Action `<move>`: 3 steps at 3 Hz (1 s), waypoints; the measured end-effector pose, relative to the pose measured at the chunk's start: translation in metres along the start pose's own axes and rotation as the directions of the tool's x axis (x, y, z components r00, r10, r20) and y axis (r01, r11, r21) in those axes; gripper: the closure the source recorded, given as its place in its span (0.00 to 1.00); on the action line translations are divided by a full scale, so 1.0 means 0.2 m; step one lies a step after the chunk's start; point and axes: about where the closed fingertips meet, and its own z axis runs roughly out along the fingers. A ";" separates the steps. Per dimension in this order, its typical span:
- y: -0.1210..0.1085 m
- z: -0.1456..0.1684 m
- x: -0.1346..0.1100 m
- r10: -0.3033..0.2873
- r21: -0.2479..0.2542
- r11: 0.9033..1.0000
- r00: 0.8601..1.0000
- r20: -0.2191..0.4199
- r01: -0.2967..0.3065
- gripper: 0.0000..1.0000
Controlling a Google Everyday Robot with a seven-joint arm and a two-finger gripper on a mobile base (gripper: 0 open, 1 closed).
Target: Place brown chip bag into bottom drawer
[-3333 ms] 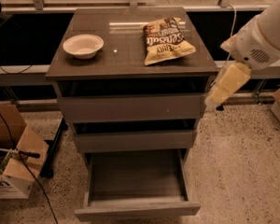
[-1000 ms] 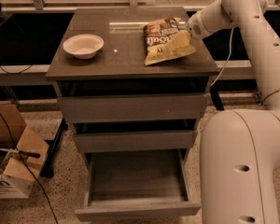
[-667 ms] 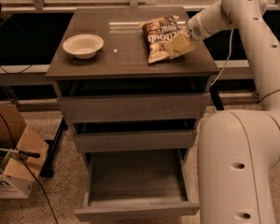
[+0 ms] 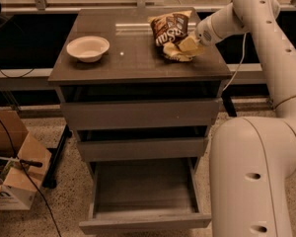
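The brown chip bag [image 4: 168, 29] stands tilted up on its yellow lower edge at the back right of the cabinet top [image 4: 133, 60]. My gripper [image 4: 186, 46] reaches in from the right and is shut on the bag's yellow lower corner. The bottom drawer [image 4: 145, 223] is pulled open below, a wide shallow tray with nothing in it. The two drawers above it are slightly open.
A white bowl [image 4: 88, 48] sits on the left of the cabinet top. My white arm and body [image 4: 251, 177] fill the right side beside the open drawer. A cardboard box [image 4: 15, 181] and cables lie on the floor at the left.
My gripper came down from beside the cabinet to the bag and closed on it. The bag went from lying flat to crumpled and tilted upright, drawn slightly back.
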 end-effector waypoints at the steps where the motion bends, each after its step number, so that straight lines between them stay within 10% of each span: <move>1: 0.03 -0.13 -0.10 -0.063 0.020 0.998 0.998 0.017 0.062 1.00; 3: 0.42 -0.70 -0.26 -0.236 0.010 0.972 0.970 0.056 0.236 1.00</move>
